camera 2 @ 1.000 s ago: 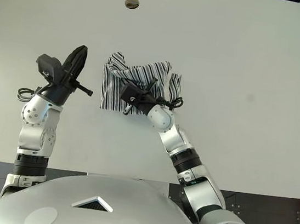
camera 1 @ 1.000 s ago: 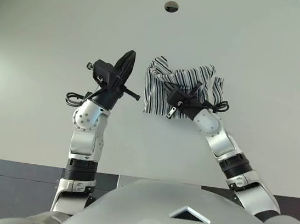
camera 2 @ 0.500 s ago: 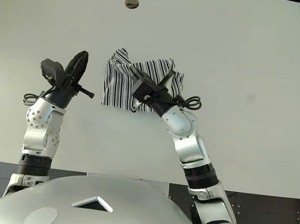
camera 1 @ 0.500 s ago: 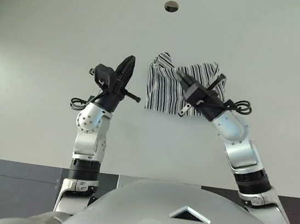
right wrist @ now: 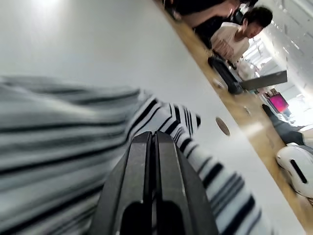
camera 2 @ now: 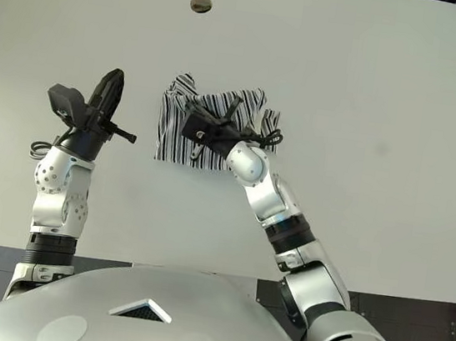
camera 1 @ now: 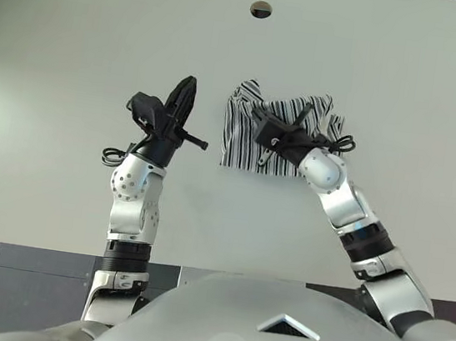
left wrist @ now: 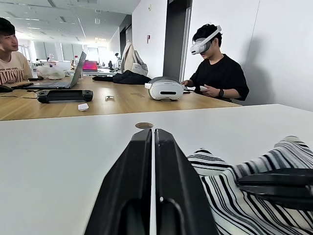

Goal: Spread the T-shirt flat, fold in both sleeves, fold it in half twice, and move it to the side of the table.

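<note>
White bench (camera 1: 76, 50), striped shirt (camera 1: 245, 139) bunched at its middle. The right gripper (camera 1: 257, 116), fingers closed, has swung back left over it; the left gripper (camera 1: 185, 91), closed too, has edged away.

A round hole (camera 1: 261, 10) lies far ahead; a wooden desk (left wrist: 122, 100) beyond carries a laptop (left wrist: 78, 71) and white headset (left wrist: 166, 89).

T-shirt (camera 1: 238, 142): black-and-white, narrow stripes. Not spread flat; crumpled into a roughly square bundle. Near edge lies fairly straight. Far edge is bunched and wrinkled, with a raised peak at its left corner. It lies around the middle of the white surface (camera 1: 407, 85).
</note>
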`<state>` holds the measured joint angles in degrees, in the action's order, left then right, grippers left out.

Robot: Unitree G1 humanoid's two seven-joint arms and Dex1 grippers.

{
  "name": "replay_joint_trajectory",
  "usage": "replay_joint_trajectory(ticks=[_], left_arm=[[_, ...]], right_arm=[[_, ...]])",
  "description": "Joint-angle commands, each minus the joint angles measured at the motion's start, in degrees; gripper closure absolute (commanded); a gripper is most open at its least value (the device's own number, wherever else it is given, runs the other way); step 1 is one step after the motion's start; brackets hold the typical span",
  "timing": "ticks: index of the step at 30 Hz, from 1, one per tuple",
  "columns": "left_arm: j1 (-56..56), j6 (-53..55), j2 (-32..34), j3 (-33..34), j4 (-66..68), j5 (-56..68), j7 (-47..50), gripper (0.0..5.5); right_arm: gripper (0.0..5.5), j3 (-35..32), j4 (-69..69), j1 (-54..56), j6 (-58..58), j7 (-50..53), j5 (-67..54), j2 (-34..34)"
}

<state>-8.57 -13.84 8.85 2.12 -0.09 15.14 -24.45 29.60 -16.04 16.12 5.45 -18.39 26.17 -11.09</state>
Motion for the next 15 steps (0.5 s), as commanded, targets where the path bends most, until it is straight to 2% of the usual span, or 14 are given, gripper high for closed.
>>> replay_joint_trajectory(ticks=[1,6,9,13,15], left_arm=[[0.0,1.0,0.0,-0.1,-1.1,0.2,0.1,5.36],[-0.5,1.8,0.0,0.3,-3.4,0.6,0.9,5.36],[-0.6,2.9,0.2,1.5,-4.1,0.7,2.1,5.36],[-0.7,3.5,0.0,2.2,-4.3,0.6,2.9,5.36],[-0.7,3.6,-0.1,2.2,-4.3,0.6,3.0,5.36]], right_arm=[[5.4,1.4,-3.4,1.4,0.3,2.0,4.7,-2.4],[5.4,3.1,-2.7,-1.9,-1.3,-0.4,11.6,-10.9],[5.4,1.5,-0.3,-6.9,-3.8,-0.4,16.2,-20.4],[5.4,-3.5,-0.9,-10.2,-4.8,2.4,18.8,-30.9],[5.4,-7.8,0.1,-11.8,-4.8,2.7,16.4,-34.6]])
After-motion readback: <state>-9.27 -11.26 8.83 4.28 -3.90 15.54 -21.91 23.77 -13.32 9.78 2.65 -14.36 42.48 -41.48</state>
